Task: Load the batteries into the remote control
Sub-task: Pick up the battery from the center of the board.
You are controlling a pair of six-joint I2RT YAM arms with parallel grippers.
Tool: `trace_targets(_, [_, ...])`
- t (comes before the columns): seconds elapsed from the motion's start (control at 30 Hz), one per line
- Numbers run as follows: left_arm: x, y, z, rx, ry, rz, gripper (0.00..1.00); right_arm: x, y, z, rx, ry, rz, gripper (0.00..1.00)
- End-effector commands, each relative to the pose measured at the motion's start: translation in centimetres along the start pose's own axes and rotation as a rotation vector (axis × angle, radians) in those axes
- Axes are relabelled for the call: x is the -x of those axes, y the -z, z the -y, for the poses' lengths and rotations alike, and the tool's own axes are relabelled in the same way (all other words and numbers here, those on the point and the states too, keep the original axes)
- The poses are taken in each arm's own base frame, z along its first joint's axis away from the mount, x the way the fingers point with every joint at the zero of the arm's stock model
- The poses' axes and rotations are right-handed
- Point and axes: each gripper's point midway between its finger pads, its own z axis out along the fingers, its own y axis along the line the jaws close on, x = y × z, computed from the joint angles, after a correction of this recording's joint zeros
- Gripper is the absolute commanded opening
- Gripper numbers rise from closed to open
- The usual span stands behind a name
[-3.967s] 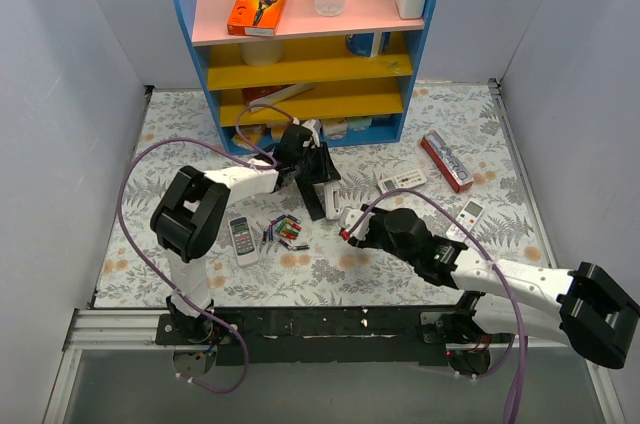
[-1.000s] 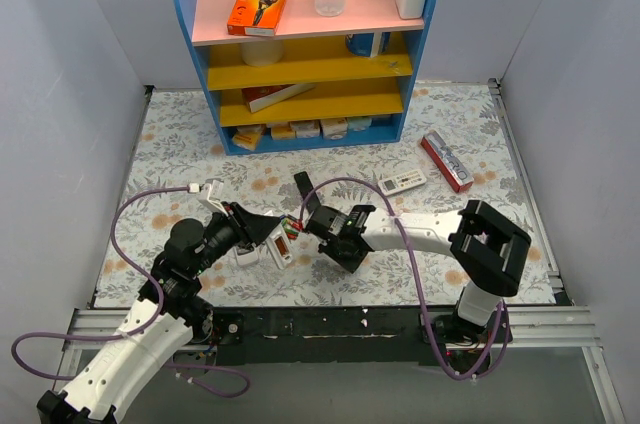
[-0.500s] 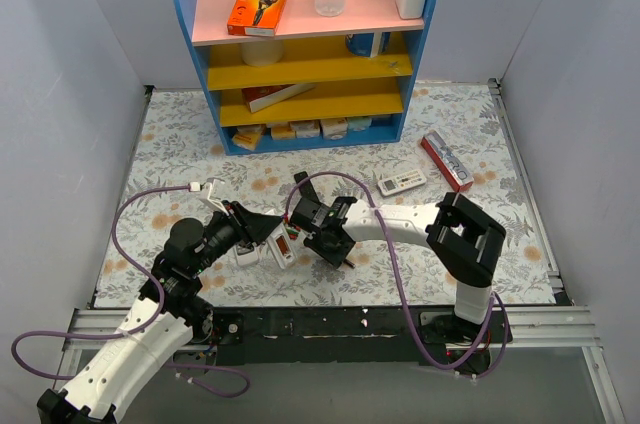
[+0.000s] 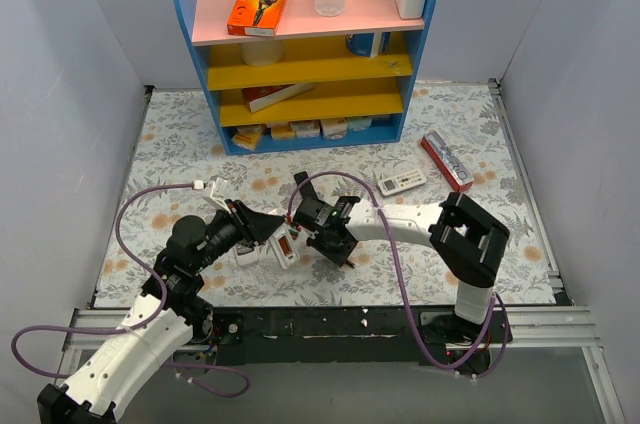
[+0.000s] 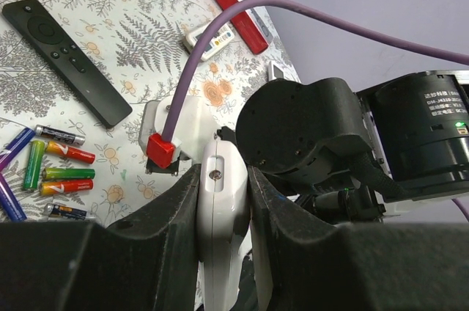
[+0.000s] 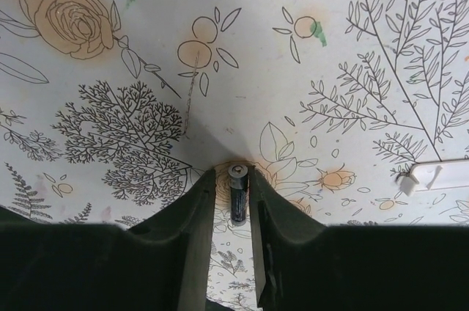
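My left gripper [image 5: 223, 179] is shut on a white remote [image 5: 222, 208], held edge-on above the table; in the top view it [image 4: 280, 241] sits at front centre-left. The slim black remote control [image 5: 66, 50] lies flat on the cloth, untouched, and shows in the top view [image 4: 302, 186] behind the right arm. Several loose batteries [image 5: 58, 173], red, green and purple, lie near it. My right gripper [image 6: 233, 179] is tip-down on the cloth, shut on a dark battery [image 6: 237, 197] that lies lengthwise between the fingers. In the top view it [image 4: 337, 247] is right beside the left gripper.
A blue shelf unit [image 4: 300, 64] stands at the back with boxes and a bottle. A white remote with a display [image 4: 402, 182] and a red bar-shaped item [image 4: 446, 161] lie at right. The right arm's purple cable [image 5: 220, 25] loops across the left wrist view.
Four seconds ago both arms were elsewhere. Over the last second the right gripper shifted slightly left toward the left gripper. The left gripper has moved up and to the left with the white remote over those four seconds.
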Motion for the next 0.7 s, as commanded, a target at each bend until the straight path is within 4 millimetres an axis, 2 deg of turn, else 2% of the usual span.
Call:
trace_targets(0.0, [0.7, -0.3, 1.3, -0.067, -0.001, 0.02, 0.0, -1.4, -0.1, 0.3, 0.001, 0.008, -0.039, 0.28])
trace_targets(0.2, [0.8, -0.9, 1.5, -0.088, 0.019, 0.026, 0.0, -0.5, 1.1, 0.4, 0.0, -0.001, 0.009, 0.06])
trace_targets(0.3, [1.2, -1.3, 1.6, -0.093, 0.032, 0.041, 0.0, 0.4, 2.7, 0.8, -0.019, -0.023, 0.062, 0.01])
trace_targets(0.5, [2.0, -2.2, 1.6, -0.094, 0.049, 0.074, 0.0, 4.0, 9.0, 2.3, -0.078, -0.134, 0.288, 0.01])
trace_targets(0.6, [2.3, -2.9, 1.7, -0.1, 0.061, 0.078, 0.0, 6.1, 13.6, 3.0, -0.073, -0.193, 0.469, 0.01])
trace_targets(0.67, [2.4, -3.4, 1.7, -0.101, 0.072, 0.073, 0.0, 7.5, 15.6, 3.0, -0.059, -0.219, 0.58, 0.01])
